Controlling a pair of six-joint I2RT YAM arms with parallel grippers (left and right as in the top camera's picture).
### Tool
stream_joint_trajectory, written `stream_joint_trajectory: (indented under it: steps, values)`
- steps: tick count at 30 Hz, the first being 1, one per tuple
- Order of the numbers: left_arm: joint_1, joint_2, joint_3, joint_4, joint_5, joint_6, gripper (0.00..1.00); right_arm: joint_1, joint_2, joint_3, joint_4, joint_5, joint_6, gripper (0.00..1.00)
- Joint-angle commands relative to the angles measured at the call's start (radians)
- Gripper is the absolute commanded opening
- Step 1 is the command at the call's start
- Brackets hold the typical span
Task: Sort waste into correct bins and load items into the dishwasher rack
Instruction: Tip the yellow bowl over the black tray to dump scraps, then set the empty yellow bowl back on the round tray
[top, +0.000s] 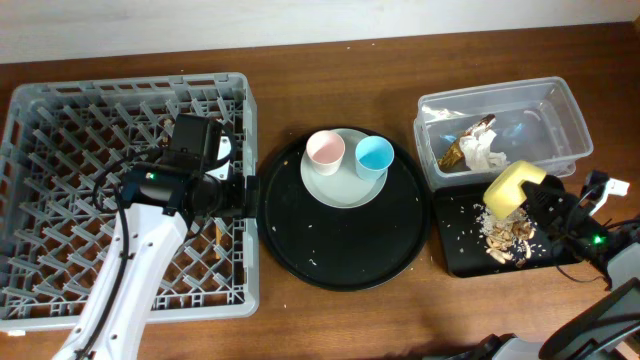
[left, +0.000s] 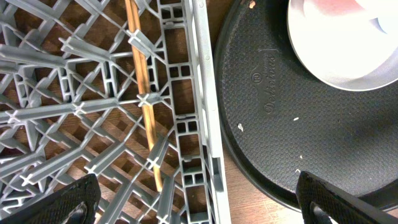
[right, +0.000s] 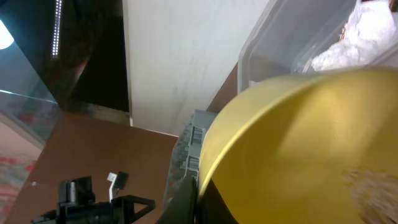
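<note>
At 3 o'clock on table (top: 330, 322), right jaws grasp tilted yellow bowl (top: 512, 187) over shallow black rectangular tray (top: 453, 252); beige crumbly scraps (top: 505, 236) at its 6 o'clock. Left jaws released above grey lattice rack (top: 40, 130).

Surface notes. The dishwasher rack (top: 60, 120) is grey moulded plastic, matt throughout. I read the chopsticks (left: 144, 106) as bare pale wood, dull. At 3 o'clock of it, the round black tray (left: 298, 143) has a fine pebbled texture, a faint sheen and embossed lettering. The plate (left: 348, 68) is smooth, satin. At 2 o'clock overhead, the clear tub (top: 560, 110) is transparent glossy plastic. In it, the napkin (top: 487, 155) is crumpled matt paper and the wrapper (top: 453, 153) is shiny, foil-like. The yellow bowl (right: 298, 143) is smooth with a soft sheen. The food scraps (top: 500, 235) are rough and crumbly. The table (top: 330, 320) shows brown wood grain.
</note>
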Motion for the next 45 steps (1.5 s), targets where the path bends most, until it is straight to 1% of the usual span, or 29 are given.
stream_joint_trajectory:
  steps: [1,3,4,5,7,9,10,11,12,14,16,19,21,22,23,24,26,28,30,31,33,35,38,39,40,41,42,44,45]
  values:
    - [-0.001,-0.006,0.01,-0.001,0.011,-0.002,0.99,-0.008,-0.008,0.003,0.054,-0.044,0.137,0.04]
    - [-0.001,-0.006,0.01,-0.001,0.011,-0.002,0.99,-0.008,-0.008,0.003,0.1,-0.029,0.15,0.04]
    - [-0.001,-0.006,0.01,-0.001,0.011,-0.002,0.99,-0.008,-0.008,0.003,0.083,-0.044,0.182,0.04]
    - [-0.001,-0.006,0.01,-0.001,0.011,-0.002,0.99,-0.008,-0.008,0.003,0.018,-0.044,0.208,0.04]
    - [-0.001,-0.006,0.01,-0.001,0.011,-0.002,0.99,-0.008,-0.008,0.003,0.101,-0.025,0.223,0.04]
    - [-0.001,-0.006,0.01,-0.001,0.011,-0.002,0.99,-0.008,-0.008,0.003,0.05,-0.043,0.265,0.04]
    - [-0.001,-0.006,0.01,-0.001,0.011,-0.002,0.99,-0.008,-0.008,0.003,0.094,-0.044,0.266,0.04]
    - [-0.001,-0.006,0.01,-0.001,0.011,-0.002,0.99,-0.008,-0.008,0.003,0.079,-0.044,0.315,0.04]
    - [-0.001,-0.006,0.01,-0.001,0.011,-0.002,0.99,-0.006,-0.008,0.003,0.017,-0.044,0.34,0.04]
    - [-0.001,-0.006,0.01,-0.001,0.011,-0.002,0.99,-0.002,-0.013,0.003,0.008,-0.044,0.318,0.04]
    - [-0.001,-0.006,0.01,-0.001,0.011,-0.002,0.99,0.036,-0.055,0.007,0.007,-0.027,0.33,0.04]
    - [-0.001,-0.006,0.01,-0.001,0.011,-0.002,0.99,0.126,-0.187,0.029,0.005,0.096,0.415,0.04]
    - [-0.001,-0.006,0.01,-0.001,0.011,-0.002,0.99,0.264,-0.335,0.061,-0.043,0.259,0.44,0.04]
    - [-0.001,-0.006,0.01,-0.001,0.011,-0.002,0.99,0.447,-0.47,0.096,-0.122,0.491,0.44,0.04]
    - [-0.001,-0.006,0.01,-0.001,0.011,-0.002,0.99,0.537,-0.519,0.101,-0.128,0.583,0.44,0.04]
    - [-0.001,-0.006,0.01,-0.001,0.011,-0.002,0.99,0.674,-0.577,0.101,-0.129,0.716,0.441,0.04]
    - [-0.001,-0.006,0.01,-0.001,0.011,-0.002,0.99,0.912,-0.623,0.101,-0.138,0.945,0.44,0.04]
    - [-0.001,-0.006,0.01,-0.001,0.011,-0.002,0.99,1.255,-0.592,0.1,-0.151,1.232,0.44,0.04]
    - [-0.001,-0.006,0.01,-0.001,0.011,-0.002,0.99,1.512,-0.48,0.1,-0.138,1.427,0.441,0.04]
    - [-0.001,-0.006,0.01,-0.001,0.011,-0.002,0.99,1.605,-0.412,0.1,-0.126,1.471,0.441,0.04]
    - [-0.001,-0.006,0.01,-0.001,0.011,-0.002,0.99,1.749,-0.249,0.1,-0.054,1.488,0.441,0.04]
    - [-0.001,-0.006,0.01,-0.001,0.011,-0.002,0.99,1.795,-0.129,0.1,0.003,1.487,0.44,0.04]
    - [-0.001,-0.006,0.01,-0.001,0.011,-0.002,0.99,1.8,-0.062,0.101,0.022,1.487,0.439,0.05]
    - [-0.001,-0.006,0.01,-0.001,0.011,-0.002,0.99,1.8,-0.067,0.101,0.021,1.487,0.434,0.19]
    - [-0.001,-0.006,0.01,-0.001,0.011,-0.002,0.99,1.799,-0.079,0.109,0.007,1.484,0.412,0.25]
    - [-0.001,-0.006,0.01,-0.001,0.011,-0.002,0.99,1.798,-0.098,0.14,-0.038,1.475,0.378,0.34]
    - [-0.002,-0.006,0.01,-0.001,0.011,-0.002,0.99,1.784,-0.117,0.232,-0.145,1.475,0.344,0.39]
    - [-0.001,-0.006,0.01,-0.001,0.011,-0.002,0.99,1.736,-0.116,0.411,-0.309,1.48,0.243,0.42]
    - [-0.001,-0.006,0.01,-0.001,0.011,-0.002,0.99,1.704,-0.116,0.472,-0.344,1.48,0.212,0.51]
